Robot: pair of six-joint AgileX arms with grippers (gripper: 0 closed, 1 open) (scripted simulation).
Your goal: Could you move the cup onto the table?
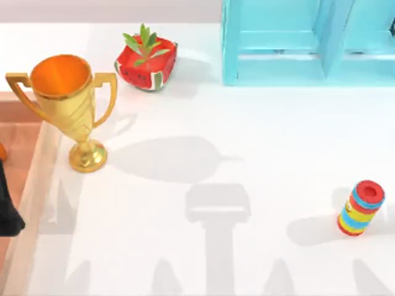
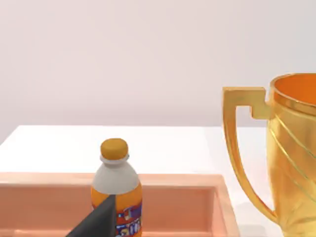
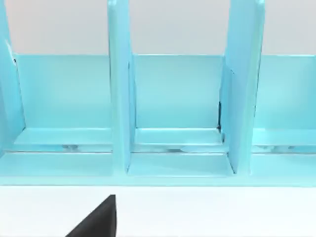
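Observation:
The cup is in view. The white table [image 1: 259, 135] spreads across the top view. A dark part of my left arm [image 1: 8, 209] shows at the table's left edge, beside the tray. A dark piece of my left gripper [image 2: 98, 221] pokes into the left wrist view in front of an orange bottle. A similar dark piece of my right gripper [image 3: 98, 219] shows in the right wrist view, above the white tabletop and facing the turquoise shelf unit [image 3: 173, 113].
A big gold two-handled trophy [image 1: 69, 105] stands at the left. A watermelon-patterned planter [image 1: 147, 61] sits behind it. The turquoise shelf unit [image 1: 308, 43] is at the back right, a striped red-blue-yellow cylinder [image 1: 361, 208] at the right. An orange bottle [image 2: 116, 190] stands in a peach tray [image 2: 49, 197].

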